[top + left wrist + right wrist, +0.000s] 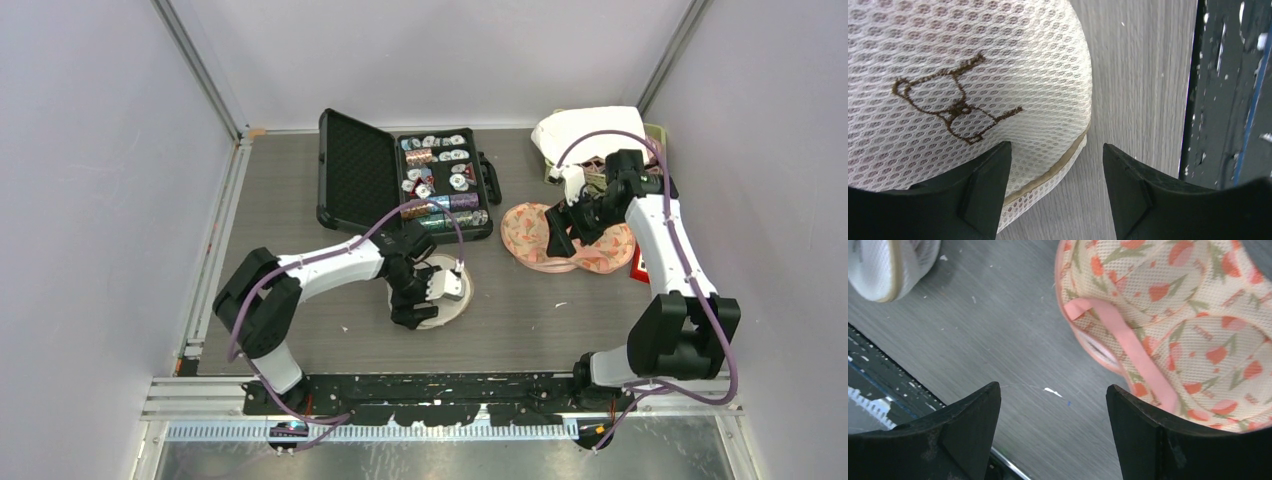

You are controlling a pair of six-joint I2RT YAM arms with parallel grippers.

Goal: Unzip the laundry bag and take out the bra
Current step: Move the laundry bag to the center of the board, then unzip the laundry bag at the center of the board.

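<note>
Left wrist view: laundry bag (948,75) is a round white honeycomb-mesh puck with a brown stitched bra outline and tan piping (1058,167) at the rim, lying flat on the grey woodgrain bench (1138,100). The left end effector (1055,150) is spread, one finger over the rim and the other over bare bench. Right end effector (1053,390) is also spread and empty, just beside the bra (1198,330), a two-lobed cream mesh with tulip print and pink strap, lying apart from the bag; an open black foam-lined case (400,180) sits behind, and a white cloth heap (590,130) at back right.

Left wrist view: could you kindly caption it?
Open left gripper at the tan-trimmed edge of the white mesh laundry bag.
</note>
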